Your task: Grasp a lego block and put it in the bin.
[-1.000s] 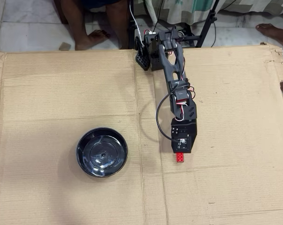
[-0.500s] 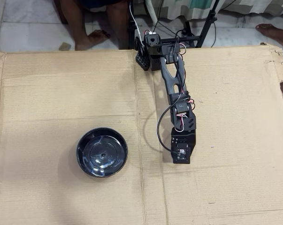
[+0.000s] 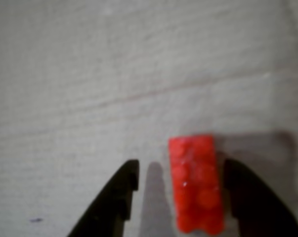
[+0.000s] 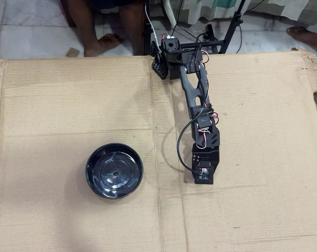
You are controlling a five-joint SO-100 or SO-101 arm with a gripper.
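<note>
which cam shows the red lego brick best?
The wrist view. The small bright red studded plastic brick fills the lower frame, lying on the cardboard between the open gripper fingers, nearer the right one. In the overhead view the brick is not visible; the arm's wrist hides that spot.

Cardboard sheet [image 4: 69, 105], bare feet [image 4: 103, 44] beyond

Glossy black plastic bin [image 4: 114, 170], matt corrugated cardboard sheet [image 4: 69, 105], shiny red plastic block [image 3: 196, 182].
</note>
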